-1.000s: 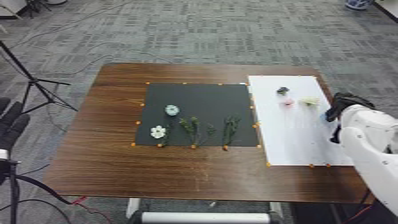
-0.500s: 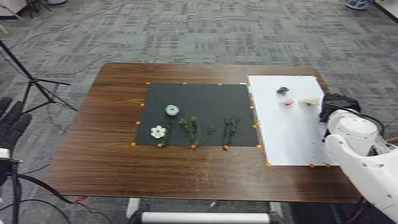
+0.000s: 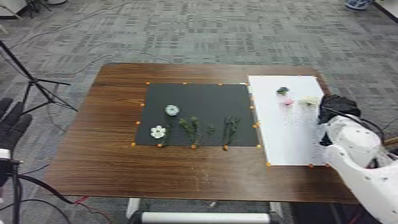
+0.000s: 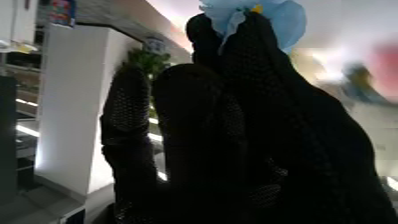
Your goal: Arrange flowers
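Right robot hand (image 3: 340, 106) shifted slightly left | blue flower (image 4: 289, 24) at its fingertips | pinching that flower

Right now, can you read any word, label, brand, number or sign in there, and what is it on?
No text can be read.
Black mat: no lettering I can make out.
White board: none I can make out either.
Small coloured panel in the background: too small to tell whether it bears any print.
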